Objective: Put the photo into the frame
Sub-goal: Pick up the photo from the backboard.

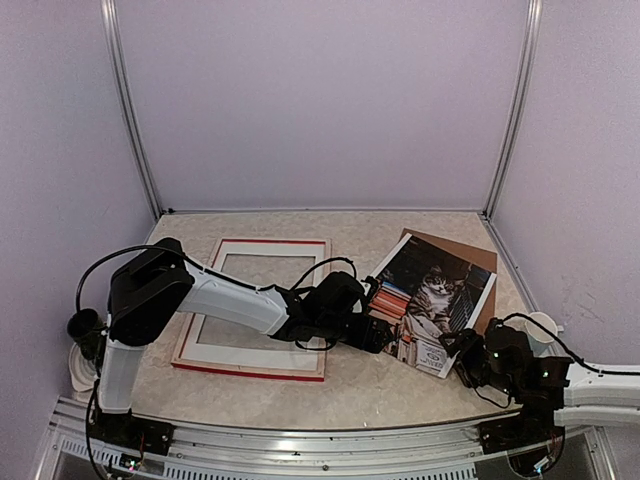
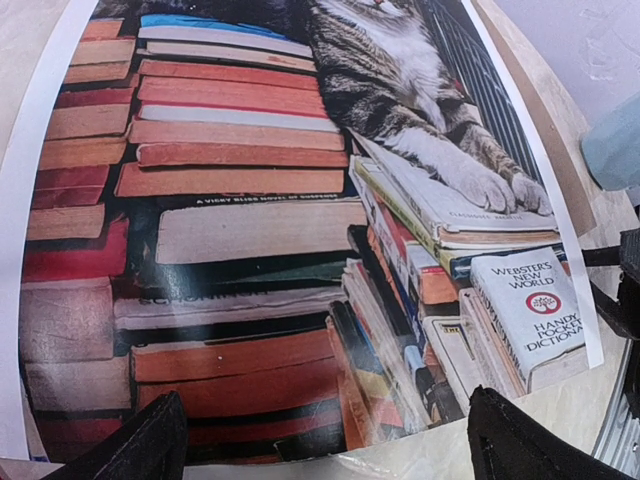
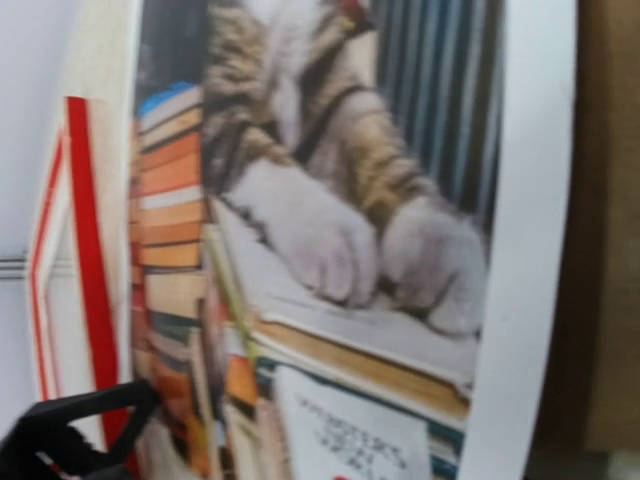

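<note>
The photo (image 1: 437, 296), a tabby cat on stacked books, lies at the right, partly on a brown backing board (image 1: 462, 250). The frame (image 1: 253, 370), pale with red edges, lies flat at the left with a white mat (image 1: 212, 330) in it. My left gripper (image 1: 376, 333) is at the photo's left edge. In the left wrist view it (image 2: 325, 455) is open, its fingers (image 2: 140, 450) either side of the photo (image 2: 250, 220) near its edge. My right gripper (image 1: 458, 358) is at the photo's near corner. The right wrist view is filled by the blurred photo (image 3: 330, 250), and one jaw shows at the lower left.
A pale cup-like object (image 1: 545, 326) sits by the right arm. The frame's red edge (image 3: 85, 250) and the backing board (image 3: 605, 250) flank the photo in the right wrist view. Enclosure walls close in the back and sides.
</note>
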`<state>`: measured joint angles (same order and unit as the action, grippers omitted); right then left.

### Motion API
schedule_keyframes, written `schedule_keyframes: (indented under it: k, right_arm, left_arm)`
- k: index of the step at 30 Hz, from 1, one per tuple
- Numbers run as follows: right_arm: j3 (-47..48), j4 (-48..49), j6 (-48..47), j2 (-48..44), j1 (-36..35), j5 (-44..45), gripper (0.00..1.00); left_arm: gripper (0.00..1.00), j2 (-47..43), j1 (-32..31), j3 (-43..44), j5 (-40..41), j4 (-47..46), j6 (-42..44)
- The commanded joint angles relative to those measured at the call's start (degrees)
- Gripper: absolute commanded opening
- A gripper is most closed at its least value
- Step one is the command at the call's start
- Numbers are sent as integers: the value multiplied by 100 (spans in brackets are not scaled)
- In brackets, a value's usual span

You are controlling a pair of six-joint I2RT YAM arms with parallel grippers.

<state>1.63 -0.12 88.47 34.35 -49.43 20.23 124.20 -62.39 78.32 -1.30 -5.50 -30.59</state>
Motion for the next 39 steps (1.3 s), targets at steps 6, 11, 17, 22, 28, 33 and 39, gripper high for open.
schedule_keyframes:
  k: [6,11,17,22,28,33,39]
  right_arm:
    - [53,722,-304,697,34,-19,56]
    - [61,670,-321,593,40,57,39]
    - [90,435,-289,370,39,131,17]
    - [201,273,-266,298,39,131,1]
    - [429,160,-314,492,39,69,0]
    - [738,60,-411,727,39,15,0]
    - [1383,-482,-613,886,40,59,0]
  left_arm:
    - [96,72,-27,-171,-129,124,2]
    - [97,14,-26,-225,-95,110,9]
    - [99,-133,-27,-313,-36,34,88]
    - [99,-388,-27,-380,73,1,340]
    - [99,-954,-60,-663,480,-163,861]
    - [99,-1464,-164,-1068,923,-534,1454]
    - [99,-1804,-634,-1386,1815,-884,2832]
